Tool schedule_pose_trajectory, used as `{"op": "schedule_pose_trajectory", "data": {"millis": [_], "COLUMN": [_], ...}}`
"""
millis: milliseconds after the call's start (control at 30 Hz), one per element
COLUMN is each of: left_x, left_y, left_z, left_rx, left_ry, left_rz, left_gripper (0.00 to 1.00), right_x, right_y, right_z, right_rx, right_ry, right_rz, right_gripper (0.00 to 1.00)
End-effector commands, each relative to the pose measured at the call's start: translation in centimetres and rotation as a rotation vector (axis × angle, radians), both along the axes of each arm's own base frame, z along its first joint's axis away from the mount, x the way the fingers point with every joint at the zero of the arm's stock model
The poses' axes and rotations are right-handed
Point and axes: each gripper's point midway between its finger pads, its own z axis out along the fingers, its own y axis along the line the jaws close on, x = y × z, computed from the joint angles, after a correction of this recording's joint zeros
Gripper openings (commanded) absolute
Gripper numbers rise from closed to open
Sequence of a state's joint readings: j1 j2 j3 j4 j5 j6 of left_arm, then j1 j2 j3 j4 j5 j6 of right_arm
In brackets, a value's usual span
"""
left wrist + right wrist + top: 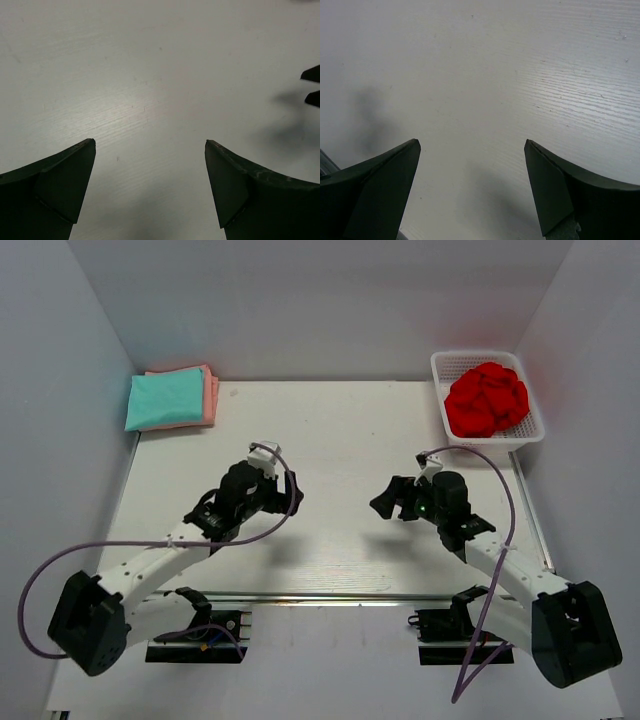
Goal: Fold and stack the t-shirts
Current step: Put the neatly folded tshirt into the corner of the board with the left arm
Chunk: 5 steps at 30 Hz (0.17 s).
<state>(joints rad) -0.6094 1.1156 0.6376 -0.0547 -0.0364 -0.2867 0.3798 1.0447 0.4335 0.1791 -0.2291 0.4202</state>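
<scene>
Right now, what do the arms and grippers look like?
The left arm and right arm have white links with black joints and bases. A purple cable loops along each. The left gripper and right gripper have dark, wedge-shaped fingers.

Open table (340, 430) between folded tees (168, 400) and basket (441, 400) at far corners.

Matt, grained table (340, 440) (soft cloth t-shirts (165, 400))

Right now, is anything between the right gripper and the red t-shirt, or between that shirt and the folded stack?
Only the basket: the red t-shirt lies crumpled inside it, ringed by its wall. Otherwise only bare table separates the open right gripper, the basket and the teal t-shirt folded on the pink t-shirt.
</scene>
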Motion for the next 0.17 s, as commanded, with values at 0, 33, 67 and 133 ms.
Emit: {"op": "schedule_pose_trajectory", "data": {"millis": [0, 33, 67, 133], "left_x": [0.78, 0.55, 0.79, 0.59], "left_y": [1.10, 1.05, 1.48, 1.45], "left_z": [3.42, 3.16, 3.17, 2.95], "left_rx": [-0.026, -0.015, 0.002, 0.012], "left_ry": [-0.116, -0.109, -0.120, -0.114], "left_rz": [0.088, 0.087, 0.106, 0.105], "left_gripper": [1.00, 1.00, 1.00, 1.00], "right_x": [0.14, 0.03, -0.10, -0.02], "right_y": [0.97, 1.07, 1.04, 1.15], "right_z": [1.40, 1.21, 0.90, 1.35], "right_rx": [0.061, 0.065, 0.067, 0.083], "right_ry": [-0.077, -0.070, -0.064, -0.079], "right_rz": [0.045, 0.050, 0.048, 0.051], "right_gripper": [0.90, 0.90, 0.90, 0.90]}}
